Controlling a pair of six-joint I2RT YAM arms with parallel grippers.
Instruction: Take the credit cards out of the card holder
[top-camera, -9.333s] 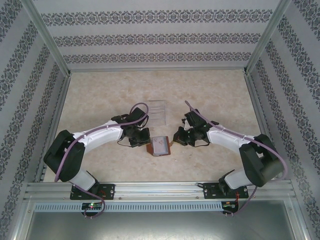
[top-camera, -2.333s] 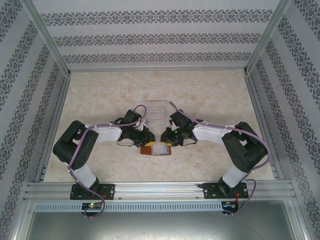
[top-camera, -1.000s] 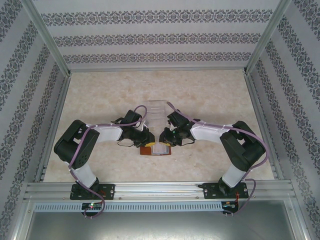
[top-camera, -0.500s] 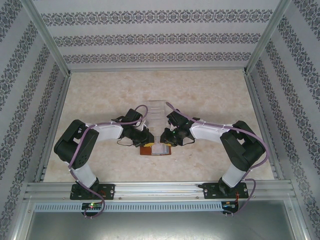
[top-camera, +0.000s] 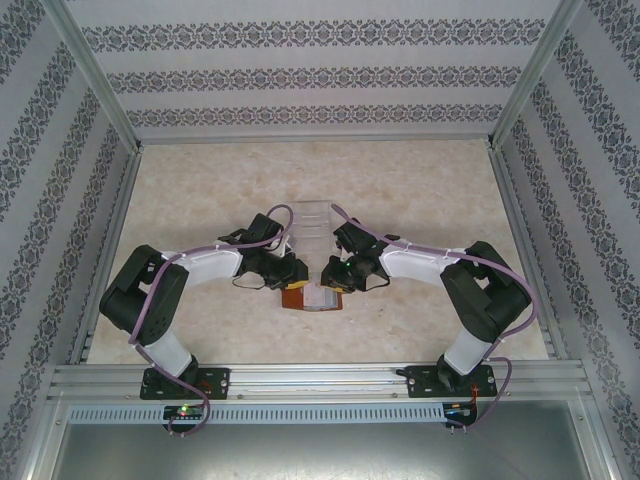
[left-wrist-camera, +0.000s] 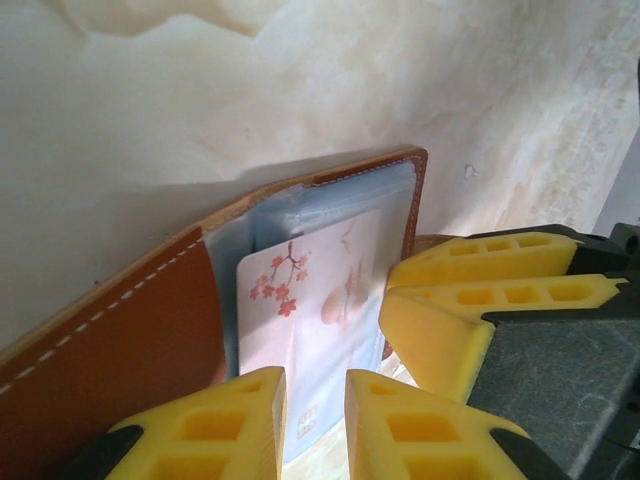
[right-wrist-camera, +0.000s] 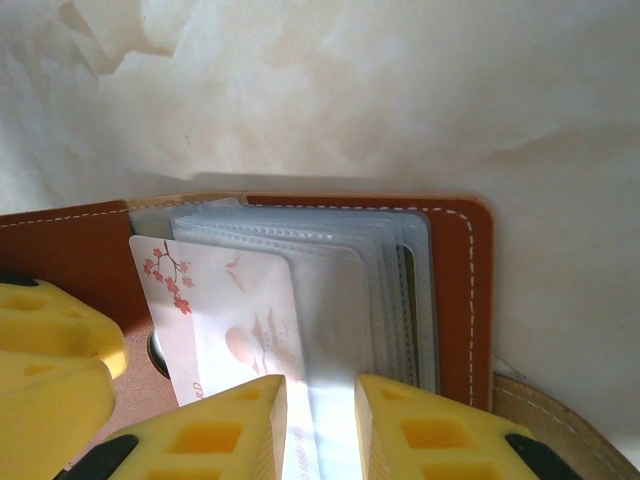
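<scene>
The card holder (top-camera: 296, 299), a reddish-brown leather wallet, lies open on the table between both grippers. Its clear sleeves (right-wrist-camera: 390, 290) fan out over the right half (right-wrist-camera: 455, 290). One of the credit cards (right-wrist-camera: 230, 320), pale with red blossom print, sticks partway out of a sleeve towards the left flap (left-wrist-camera: 120, 340). My left gripper (left-wrist-camera: 315, 385) hovers over this card (left-wrist-camera: 310, 310), jaws a narrow gap apart, nothing pinched. My right gripper (right-wrist-camera: 322, 395) sits over the sleeves, jaws likewise slightly apart. In the top view the left gripper (top-camera: 291, 276) and right gripper (top-camera: 333, 281) nearly meet.
A clear plastic tray (top-camera: 312, 226) lies just behind the wallet, between the two wrists. The right gripper's yellow fingers (left-wrist-camera: 470, 300) crowd the left wrist view. Patterned walls enclose the beige table (top-camera: 420, 180), with open surface behind and to both sides.
The left jaws have parted slightly and the left arm's elbow has shifted a little inward. The right arm has moved down and inward, its jaws parting slightly, and the wallet's left flap now lies opened further to the left.
</scene>
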